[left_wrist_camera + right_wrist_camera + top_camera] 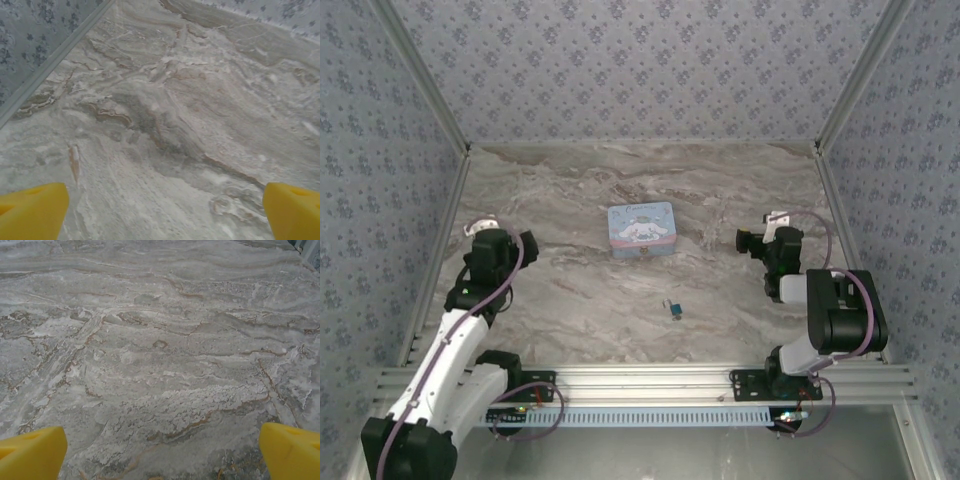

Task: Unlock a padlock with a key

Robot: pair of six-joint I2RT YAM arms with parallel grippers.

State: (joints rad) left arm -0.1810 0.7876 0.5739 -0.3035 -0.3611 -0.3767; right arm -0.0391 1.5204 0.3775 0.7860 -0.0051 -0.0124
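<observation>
left hand (162, 212) and right hand (161, 452) gape empty; padlock (674, 309), perhaps keyed, near tin (642, 229).

We kept our left arm (445, 350) rising from its base at the near left, elbow low and wrist lifted forward. Our left gripper (162, 210) stood wide open and empty, its yellow fingertips (32, 210) far apart and angled downward. Our right arm (830, 310) was folded tightly above its base at the near right. Our right gripper (161, 452) gaped just as wide, holding nothing. The two arms were well apart.
</observation>
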